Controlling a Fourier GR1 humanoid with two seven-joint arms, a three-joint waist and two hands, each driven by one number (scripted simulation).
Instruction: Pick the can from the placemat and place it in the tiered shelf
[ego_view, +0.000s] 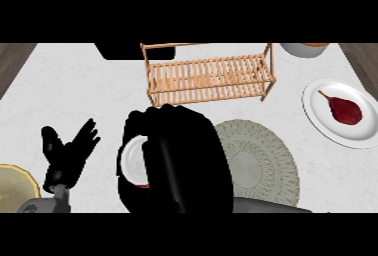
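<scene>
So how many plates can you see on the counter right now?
1 for certain: a white plate at the right edge, holding a dark red pear. A yellowish round thing at the lower left edge may be another. The right hand could hide more.

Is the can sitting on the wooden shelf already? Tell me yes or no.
No, the wooden shelf holds nothing, and the can is in the right hand.

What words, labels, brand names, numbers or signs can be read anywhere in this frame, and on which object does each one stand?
None can be read.
White and red can held in the right robot hand: no lettering shows on its visible part.
Slatted wooden tiered shelf, round woven grey placemat, white plate with a dark red pear: no text.
</scene>
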